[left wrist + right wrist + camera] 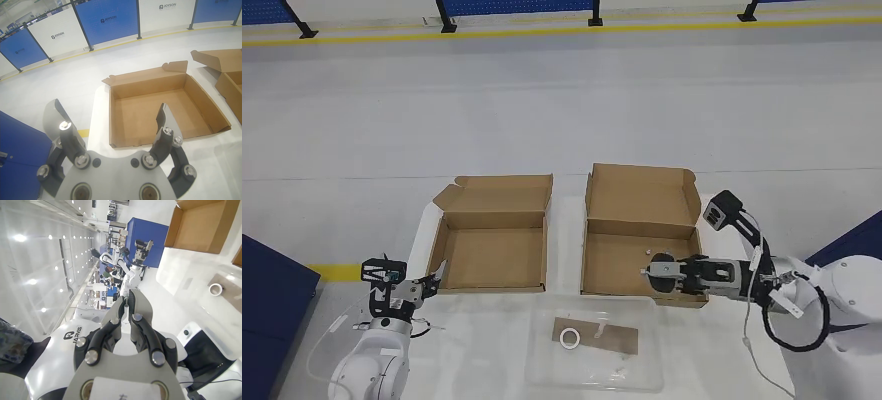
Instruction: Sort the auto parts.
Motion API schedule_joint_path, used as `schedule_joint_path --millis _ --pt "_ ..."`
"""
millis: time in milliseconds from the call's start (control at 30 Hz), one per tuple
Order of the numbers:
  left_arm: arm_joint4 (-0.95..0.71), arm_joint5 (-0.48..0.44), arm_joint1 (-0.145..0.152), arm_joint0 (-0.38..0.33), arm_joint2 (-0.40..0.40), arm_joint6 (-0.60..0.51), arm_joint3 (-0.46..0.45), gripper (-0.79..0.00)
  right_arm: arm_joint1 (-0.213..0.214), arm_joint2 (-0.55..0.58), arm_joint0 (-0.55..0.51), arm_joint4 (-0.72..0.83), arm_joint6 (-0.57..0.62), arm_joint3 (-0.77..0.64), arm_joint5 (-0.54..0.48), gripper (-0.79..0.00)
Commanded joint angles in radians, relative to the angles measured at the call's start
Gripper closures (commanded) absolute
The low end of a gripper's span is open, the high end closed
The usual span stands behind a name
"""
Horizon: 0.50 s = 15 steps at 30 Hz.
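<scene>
On the white table (474,335), read as a dial from above with 6 o'clock nearest the robot, a clear plastic bin (634,374) is being seen at 6 o'clock. Inside it a white ring (568,338) is lying toward the bin's 9 o'clock side. The ring is resting on a flat brown sheet (610,339), which is stretching away toward 3 o'clock. At 8 o'clock, by the table's edge, the left gripper (435,274) is being held above the table with its fingers spread wide and nothing between them. It is being pointed toward the near corner of the left cardboard box (492,258). At 3 o'clock the right gripper (649,270) is being held above the near part of the right cardboard box (617,262). Its fingers are being pressed almost together on a small metallic-looking part (126,300), too small to be told further. At 10 o'clock the left cardboard box is lying open, its lid flap folded back toward 12 o'clock. At 2 o'clock the right cardboard box is lying open likewise, with a small pale piece (649,251) on its floor just beyond the right gripper.
</scene>
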Motion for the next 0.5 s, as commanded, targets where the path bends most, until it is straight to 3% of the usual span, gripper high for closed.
schedule_joint_path --millis 0,233,467 --pt "0.0 0.0 0.0 0.0 0.0 0.0 0.0 -0.785 0.0 0.0 0.0 -0.001 0.0 0.0 0.0 0.0" --pt "0.0 0.0 0.0 0.0 0.0 0.0 0.0 -0.785 0.031 -0.076 0.031 -0.469 -0.046 -0.063 0.106 0.0" --pt "0.0 0.0 0.0 0.0 0.0 0.0 0.0 -0.785 0.05 -0.269 0.189 -0.815 0.007 0.042 0.208 0.0"
